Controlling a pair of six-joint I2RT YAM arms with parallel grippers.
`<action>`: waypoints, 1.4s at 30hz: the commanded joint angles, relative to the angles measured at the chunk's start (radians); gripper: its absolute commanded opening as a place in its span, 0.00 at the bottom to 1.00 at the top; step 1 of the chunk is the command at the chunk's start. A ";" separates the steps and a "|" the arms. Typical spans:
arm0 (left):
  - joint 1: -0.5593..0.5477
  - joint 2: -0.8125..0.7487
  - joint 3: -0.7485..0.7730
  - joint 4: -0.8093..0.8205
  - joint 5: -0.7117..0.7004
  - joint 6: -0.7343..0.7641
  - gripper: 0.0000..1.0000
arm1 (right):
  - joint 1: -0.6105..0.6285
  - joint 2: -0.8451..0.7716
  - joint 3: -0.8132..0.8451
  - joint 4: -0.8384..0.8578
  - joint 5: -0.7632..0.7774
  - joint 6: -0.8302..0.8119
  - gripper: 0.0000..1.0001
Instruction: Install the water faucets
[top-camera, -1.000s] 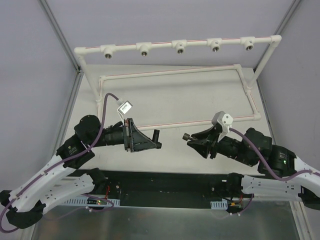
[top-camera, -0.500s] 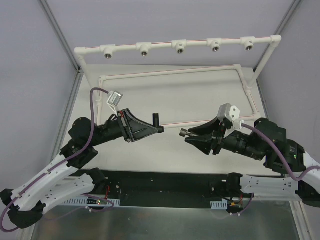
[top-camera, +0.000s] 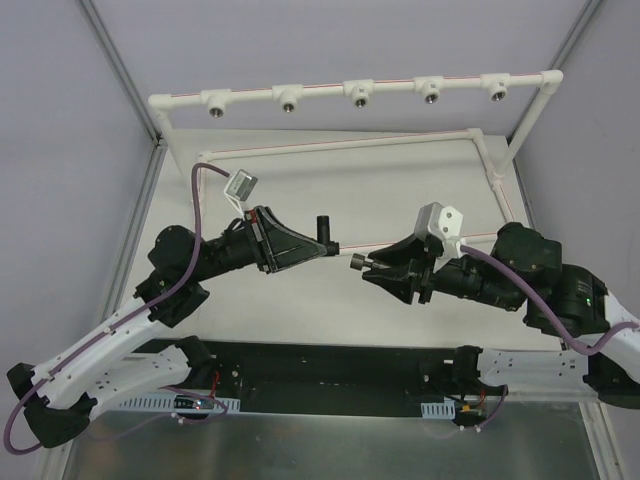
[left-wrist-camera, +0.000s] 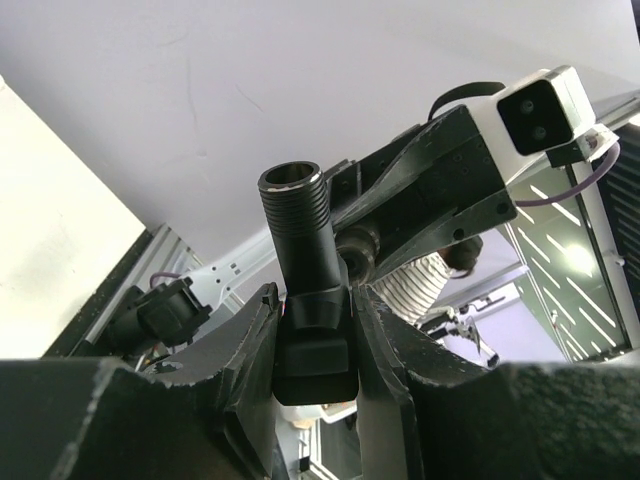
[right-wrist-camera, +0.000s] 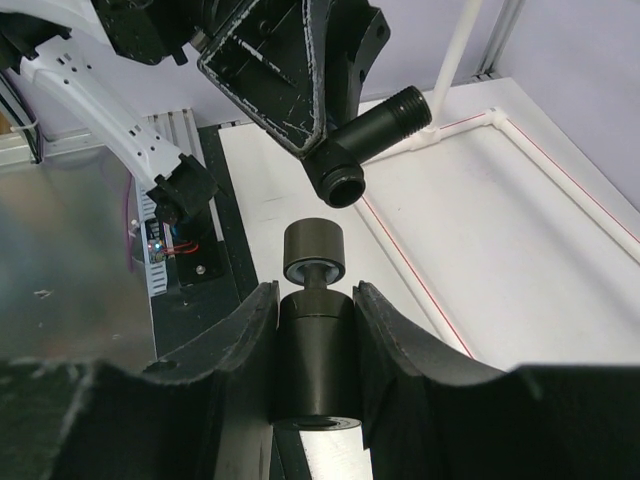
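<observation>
Backdrop (top view): plain grey-lilac walls around a white table (top-camera: 420, 190). A flat pipe frame (top-camera: 340, 143) lies toward 12 o'clock, and behind it a raised pipe rail (top-camera: 320, 88) carries five white fittings (top-camera: 359, 93), none with anything screwed in.
Left side (top view): the left gripper (top-camera: 318, 247) hangs over mid-table, pinching the T-shaped faucet (top-camera: 323, 226) at its tip, one stem poking toward 12 o'clock.
Right side (top view): the right gripper (top-camera: 374, 271) sits just at 3 o'clock of that, nose aimed at 9 o'clock, with the stubby faucet (top-camera: 358, 263) sticking out front. There's a small gap between the two parts, so no contact.
Left wrist view: jaws partway closed, clamped on the blocky base of the T-shaped faucet. The threaded end stands free at 12 o'clock, and the other arm's body looms behind at 2 o'clock.
Right wrist view: jaws partway closed around the stubby faucet's barrel, its round head sticking out toward 12 o'clock. The T-shaped faucet's open side socket faces back at it from about 1 o'clock, near but apart.
Why held like this: my guess is they're nose-to-nose in mid-air so the stubby one can go into that socket. Gripping by the base keeps the threads clear for a fitting later.
Heads-up: the socket looks a touch off-axis from the head, so it probably needs a nudge before pushing in.
</observation>
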 joint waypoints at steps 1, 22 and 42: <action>-0.003 0.013 0.075 0.106 0.073 -0.034 0.00 | 0.003 0.018 0.054 -0.028 -0.026 -0.060 0.00; -0.005 0.045 0.073 0.199 0.154 -0.088 0.00 | 0.003 0.030 0.050 0.047 -0.085 -0.108 0.00; -0.003 0.060 0.072 0.230 0.222 -0.106 0.00 | 0.003 0.021 0.059 0.079 -0.115 -0.111 0.00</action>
